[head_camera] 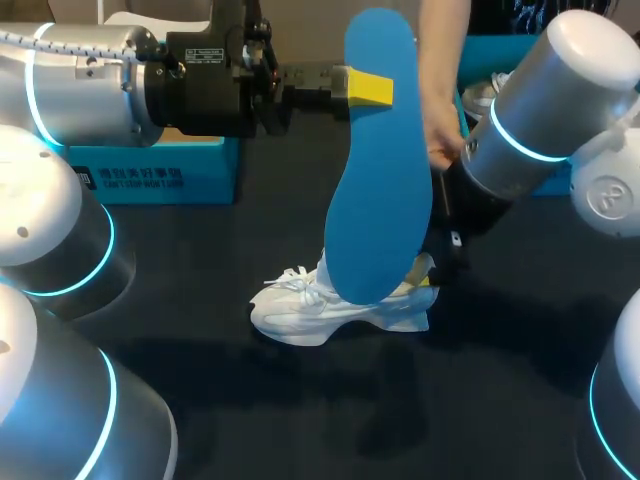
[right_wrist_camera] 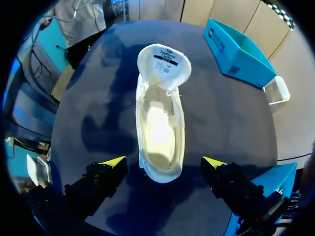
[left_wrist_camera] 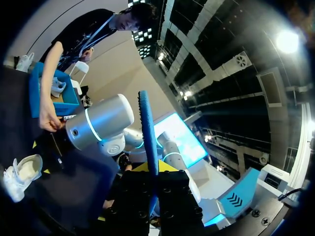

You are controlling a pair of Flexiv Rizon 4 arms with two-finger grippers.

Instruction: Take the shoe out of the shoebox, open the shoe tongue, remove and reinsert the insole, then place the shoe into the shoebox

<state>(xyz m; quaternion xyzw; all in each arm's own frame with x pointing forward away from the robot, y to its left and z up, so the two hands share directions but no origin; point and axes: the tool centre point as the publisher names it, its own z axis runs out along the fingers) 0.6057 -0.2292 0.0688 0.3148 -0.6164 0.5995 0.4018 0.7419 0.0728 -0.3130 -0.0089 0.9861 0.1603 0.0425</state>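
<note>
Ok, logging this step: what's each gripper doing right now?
Left gripper: shut on the blue insole.
Right gripper: open, over the white shoe, holding nothing.

Matt foam insole (head_camera: 380, 200); white cloth shoe (head_camera: 330, 315)

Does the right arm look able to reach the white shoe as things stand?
Probably yes: the open right claw faces the white fabric shoe's heel with nothing between; the left claw holds the blue foam insole aloft.
</note>
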